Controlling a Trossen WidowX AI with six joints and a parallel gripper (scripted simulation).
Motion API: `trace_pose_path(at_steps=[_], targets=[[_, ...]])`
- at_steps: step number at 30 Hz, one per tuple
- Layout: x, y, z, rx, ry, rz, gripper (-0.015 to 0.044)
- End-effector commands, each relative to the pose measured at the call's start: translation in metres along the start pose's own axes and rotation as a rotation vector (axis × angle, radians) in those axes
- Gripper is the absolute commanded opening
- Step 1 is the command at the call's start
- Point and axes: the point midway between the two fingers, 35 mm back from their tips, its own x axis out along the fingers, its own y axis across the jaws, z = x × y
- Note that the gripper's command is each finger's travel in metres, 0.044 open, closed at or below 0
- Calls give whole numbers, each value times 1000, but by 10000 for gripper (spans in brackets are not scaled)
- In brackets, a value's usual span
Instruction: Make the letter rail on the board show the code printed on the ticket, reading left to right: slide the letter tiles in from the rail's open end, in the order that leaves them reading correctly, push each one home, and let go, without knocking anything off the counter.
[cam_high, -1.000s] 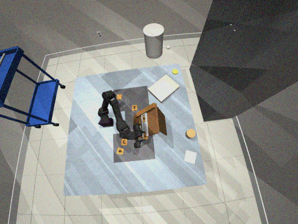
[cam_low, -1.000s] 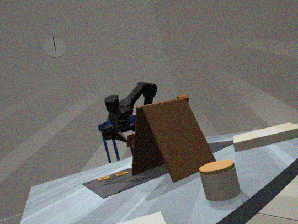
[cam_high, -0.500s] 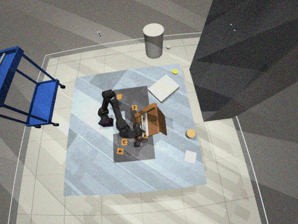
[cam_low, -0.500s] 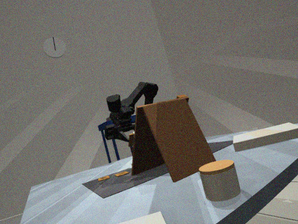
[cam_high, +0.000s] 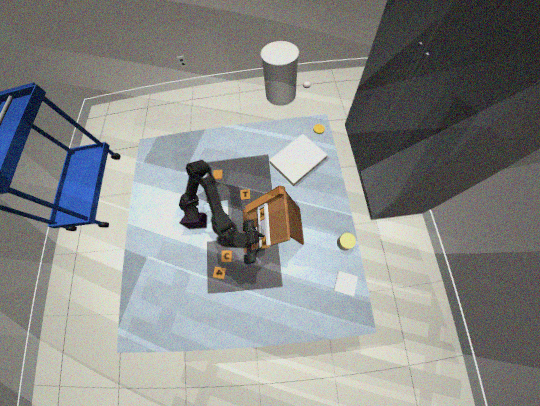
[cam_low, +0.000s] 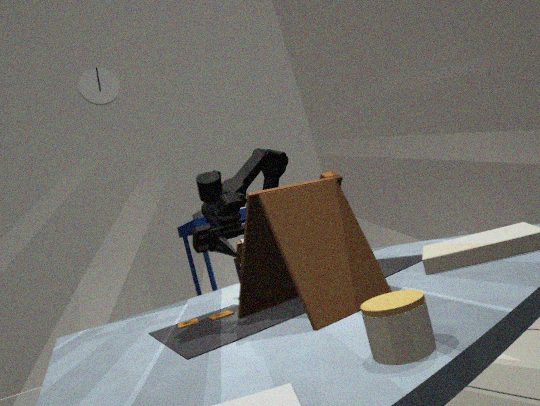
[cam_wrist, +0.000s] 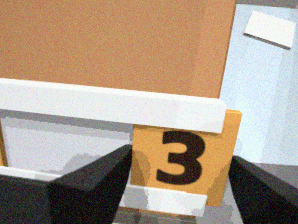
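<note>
The 3 tile (cam_wrist: 182, 160) is gripped by the partly open jaws (cam_high: 260, 240) (cam_low: 234, 254). It is set partly in the white rail (cam_wrist: 112, 105) (cam_high: 267, 226), at its open end. Another tile (cam_high: 262, 214) is seemingly held farther along. The C tile (cam_high: 226, 256) and T tile (cam_high: 245, 194) are laid on the dark mat (cam_high: 245, 282) (cam_low: 187, 350).

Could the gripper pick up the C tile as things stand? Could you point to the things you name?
Probably not yet: the gripper (cam_high: 258, 235) (cam_wrist: 180, 157) is shut on the 3 tile (cam_wrist: 181, 159), though nothing visibly covers the C tile (cam_high: 226, 256).
</note>
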Motion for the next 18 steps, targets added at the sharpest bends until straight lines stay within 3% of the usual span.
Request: trace_pose_path(at_steps=[1, 18], targets=[[0, 1, -1, 7, 2, -4, 0], [0, 11, 0, 8, 2, -3, 0]])
